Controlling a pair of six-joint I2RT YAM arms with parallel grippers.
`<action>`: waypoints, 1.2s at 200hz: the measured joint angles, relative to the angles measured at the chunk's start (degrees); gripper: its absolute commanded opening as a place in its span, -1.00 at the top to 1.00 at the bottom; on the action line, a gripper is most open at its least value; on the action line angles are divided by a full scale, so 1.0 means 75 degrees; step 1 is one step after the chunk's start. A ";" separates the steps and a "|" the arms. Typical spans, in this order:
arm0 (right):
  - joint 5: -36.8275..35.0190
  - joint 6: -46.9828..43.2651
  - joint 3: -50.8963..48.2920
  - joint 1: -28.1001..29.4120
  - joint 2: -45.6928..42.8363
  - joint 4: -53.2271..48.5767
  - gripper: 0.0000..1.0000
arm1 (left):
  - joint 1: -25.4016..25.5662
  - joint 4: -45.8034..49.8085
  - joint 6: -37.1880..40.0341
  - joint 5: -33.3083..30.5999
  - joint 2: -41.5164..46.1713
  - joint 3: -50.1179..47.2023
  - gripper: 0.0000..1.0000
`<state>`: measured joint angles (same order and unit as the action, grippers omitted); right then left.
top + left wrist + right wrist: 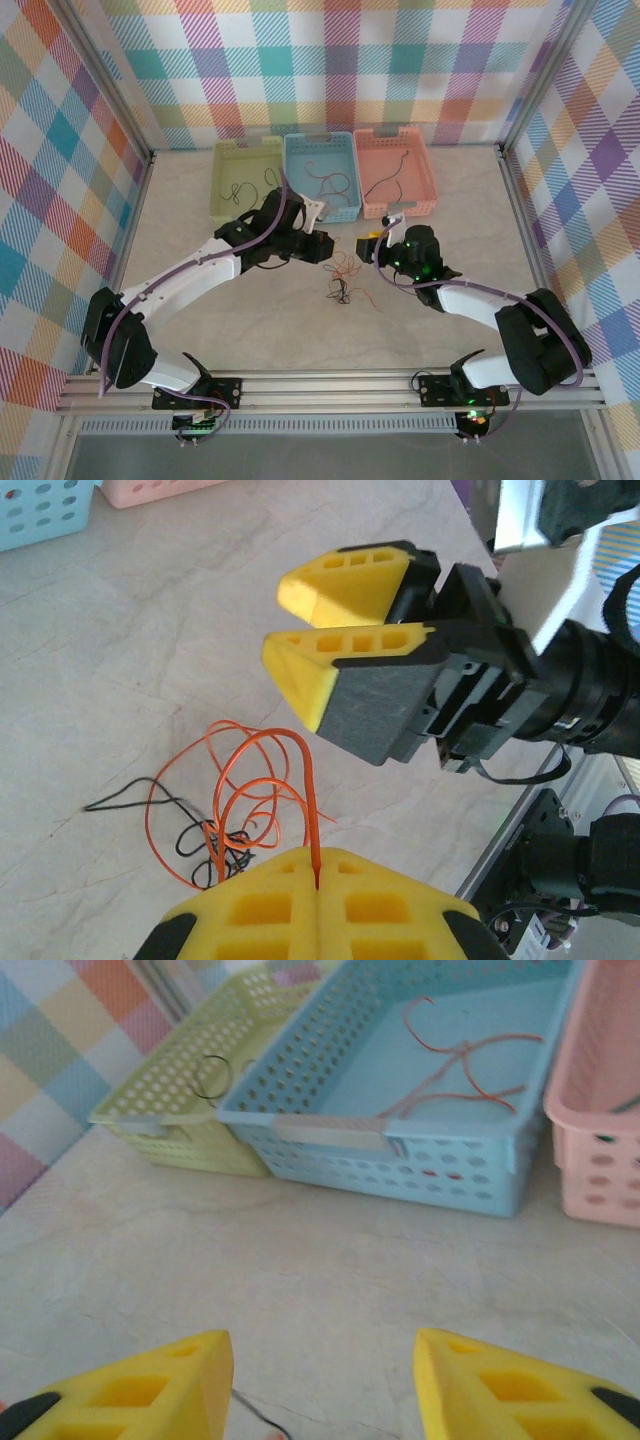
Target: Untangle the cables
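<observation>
The left gripper [315, 875] is seen clamped tight on an orange strand [308, 780], which is drawn up from the cables [342, 286], a small orange/black knot lying approx. mid-table [300, 340], well apart from the L and R edges. The right gripper [325, 1365] is held w/ fingers moderately apart, gripping nothing, just beside the left one and near the knot. Along the far edge three baskets are lined up side by side: green basket [250, 146] w/ black wires, blue basket [320, 140] w/ red ones, pink basket [410, 208] w/ a dark one.
</observation>
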<state>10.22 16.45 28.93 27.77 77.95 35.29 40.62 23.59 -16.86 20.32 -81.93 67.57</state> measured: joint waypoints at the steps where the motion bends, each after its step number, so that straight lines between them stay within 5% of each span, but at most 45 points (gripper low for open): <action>1: 0.0012 -0.0003 -0.0003 0.0000 -0.0003 0.0015 -0.06 | 0.0000 0.0000 0.0000 -0.0003 0.0006 -0.0006 1.00; 115: 0.1915 -0.0615 -0.0315 0.0425 -0.0082 0.1352 -0.13 | 0.0000 -0.0195 0.0052 0.0213 0.0286 -0.0315 1.00; 240: 0.2375 -0.0708 -0.0140 0.0548 0.0321 0.1492 -0.22 | 0.0003 -0.0516 -0.0204 0.1291 0.0548 -0.0545 1.00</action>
<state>28.03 11.14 27.88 31.88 80.36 46.48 40.64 19.73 -18.39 30.00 -77.82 63.48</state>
